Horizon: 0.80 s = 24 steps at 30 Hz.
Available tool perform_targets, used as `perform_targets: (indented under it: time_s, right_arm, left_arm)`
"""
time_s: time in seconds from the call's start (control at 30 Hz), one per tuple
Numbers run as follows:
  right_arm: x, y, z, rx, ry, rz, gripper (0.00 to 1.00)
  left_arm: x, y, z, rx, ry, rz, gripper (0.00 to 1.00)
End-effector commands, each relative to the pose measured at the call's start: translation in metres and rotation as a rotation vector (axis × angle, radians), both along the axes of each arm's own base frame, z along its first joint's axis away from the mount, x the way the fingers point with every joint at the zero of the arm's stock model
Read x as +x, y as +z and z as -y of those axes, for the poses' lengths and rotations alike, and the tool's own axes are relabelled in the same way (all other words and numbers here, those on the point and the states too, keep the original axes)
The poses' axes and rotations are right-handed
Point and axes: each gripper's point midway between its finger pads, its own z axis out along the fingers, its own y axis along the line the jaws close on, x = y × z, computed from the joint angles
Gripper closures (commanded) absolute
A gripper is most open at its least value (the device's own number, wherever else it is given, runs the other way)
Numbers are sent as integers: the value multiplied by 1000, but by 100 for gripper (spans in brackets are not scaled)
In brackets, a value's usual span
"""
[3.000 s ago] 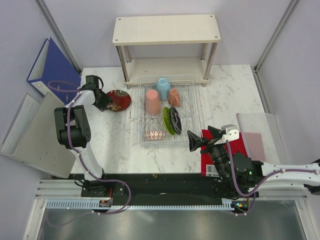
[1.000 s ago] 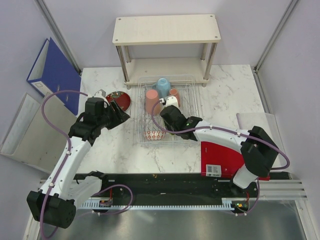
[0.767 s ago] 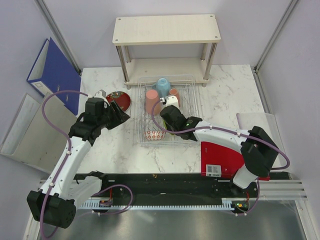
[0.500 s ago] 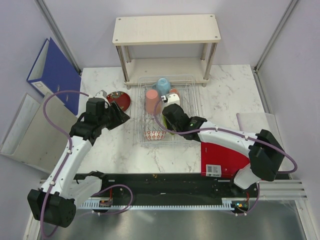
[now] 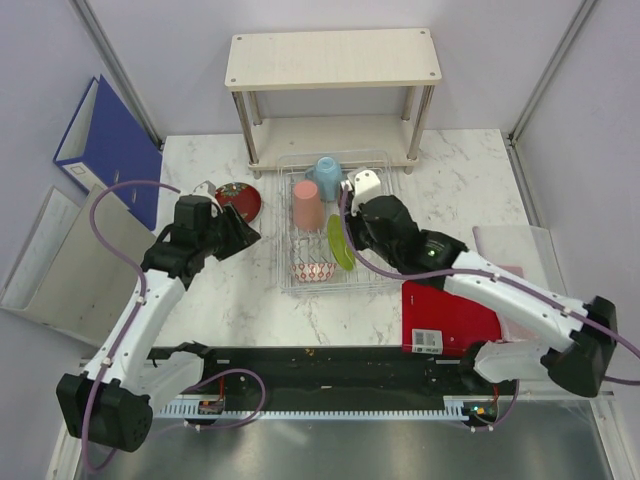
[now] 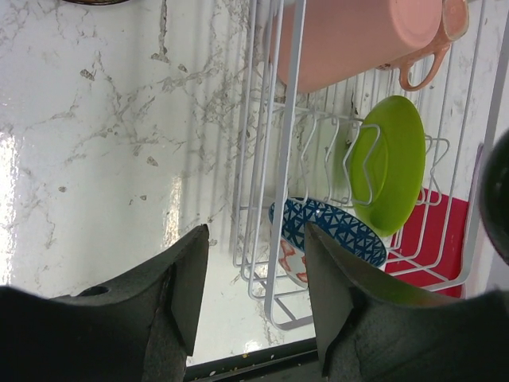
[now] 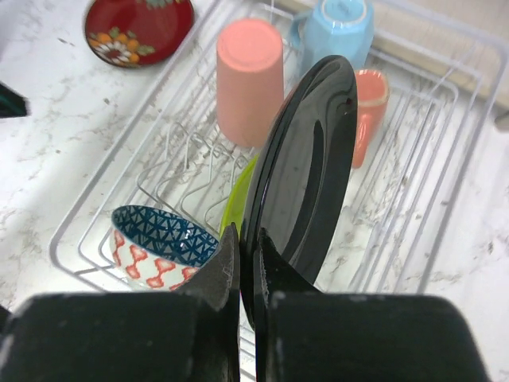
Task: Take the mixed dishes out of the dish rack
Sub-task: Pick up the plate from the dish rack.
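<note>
R hand (image 7: 245,237) on glossy black plate (image 7: 306,151), edge-on

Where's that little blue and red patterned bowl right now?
In the top view, the small bowl sits in the dish rack's near-left corner, just left of the lime-green plate and in front of the tall pink cup.

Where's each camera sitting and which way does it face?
Top external: overhead behind, looking down at white marble table; left arm, right arm show.
Left wrist: on left arm, looking down at silver wire dish rack; open left gripper shows.
Right wrist: looking down into rack; right gripper pinches glossy black plate.
Both wrists share tall pink cup, lime-green plate.
</note>
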Motion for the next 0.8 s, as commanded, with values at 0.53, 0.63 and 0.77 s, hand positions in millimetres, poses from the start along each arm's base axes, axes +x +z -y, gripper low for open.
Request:
perform_targets:
  time_s: [0.53,0.63,0.77]
  right_arm:
    - [-115,-19,7,-668,432,870,100]
    - [-130,-32,1,-768,456,944,100]
    - [-146,-42,-17,-786,495,982,100]
  left_arm:
    - [-10,64,69,-30,-447,188,23]
    - [-25,59,83,-49,-533,165,26]
    - [-40,50,92,-33,-592,154,30]
